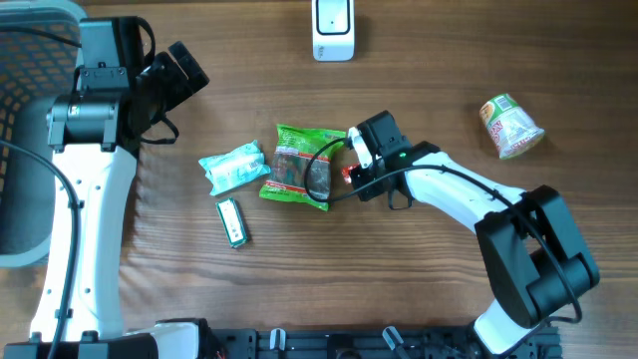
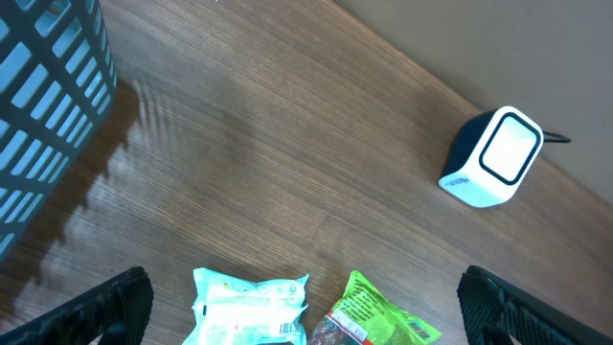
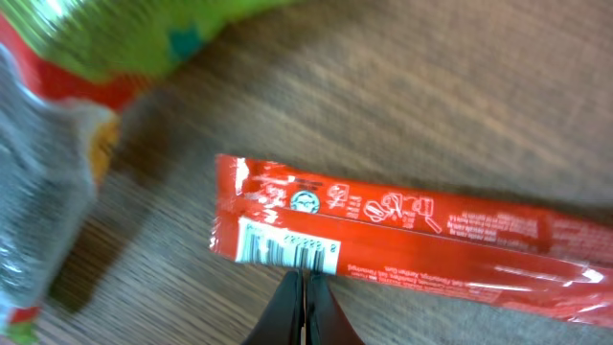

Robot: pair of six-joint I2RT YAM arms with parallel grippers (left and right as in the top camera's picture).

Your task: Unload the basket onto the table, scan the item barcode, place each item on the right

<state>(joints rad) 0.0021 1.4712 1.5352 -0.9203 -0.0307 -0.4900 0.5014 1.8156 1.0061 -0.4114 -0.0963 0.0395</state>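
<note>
I note my right pincer (image 3: 306,292) clenched at the red snack bar (image 3: 402,235) edge, hold unconfirmed; the scanner (image 1: 333,28) pass remains undone.

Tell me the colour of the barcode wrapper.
The wrapper is red, clearest in the right wrist view.

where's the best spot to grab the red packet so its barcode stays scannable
I'd pinch the red packet across its narrow width near mid-length, coming down from above: it lies flat on the table, long and thin, so the two long edges look like the only bite. Stay off the barcode at one end.
</note>
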